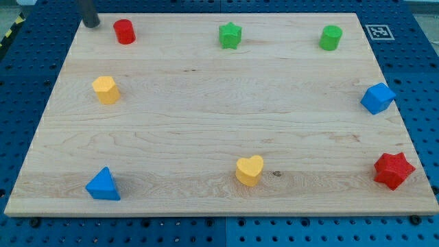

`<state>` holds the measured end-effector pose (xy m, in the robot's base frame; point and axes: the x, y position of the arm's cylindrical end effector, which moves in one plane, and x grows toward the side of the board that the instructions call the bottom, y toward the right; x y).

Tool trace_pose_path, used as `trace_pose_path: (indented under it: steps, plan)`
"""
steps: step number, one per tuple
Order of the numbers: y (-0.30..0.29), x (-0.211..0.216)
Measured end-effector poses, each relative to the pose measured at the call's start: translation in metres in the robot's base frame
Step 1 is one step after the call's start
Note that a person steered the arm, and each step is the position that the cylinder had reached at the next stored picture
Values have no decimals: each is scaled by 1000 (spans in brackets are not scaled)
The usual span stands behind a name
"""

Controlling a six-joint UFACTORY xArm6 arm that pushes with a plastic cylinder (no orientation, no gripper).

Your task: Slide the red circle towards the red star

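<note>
The red circle [124,31] stands near the top left corner of the wooden board [219,130]. The red star [394,170] sits at the board's bottom right, close to the right edge. My tip [91,24] is at the view's top left, just left of the red circle and a little apart from it. The two red blocks are almost a full board diagonal apart.
A green star [230,36] and a green cylinder [330,38] stand along the top. A yellow hexagon [105,90] is at the left, a blue triangle [103,185] at the bottom left, a yellow heart [250,170] at the bottom centre, a blue block [378,98] at the right edge.
</note>
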<state>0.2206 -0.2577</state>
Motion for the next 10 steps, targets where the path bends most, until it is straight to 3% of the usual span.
trace_pose_path:
  steps: [1,2,3,5,7,9,10]
  plan:
    - [59,35]
    - [115,107]
    - [134,126]
    - [142,79]
    - [250,174]
    - [200,142]
    - [194,157]
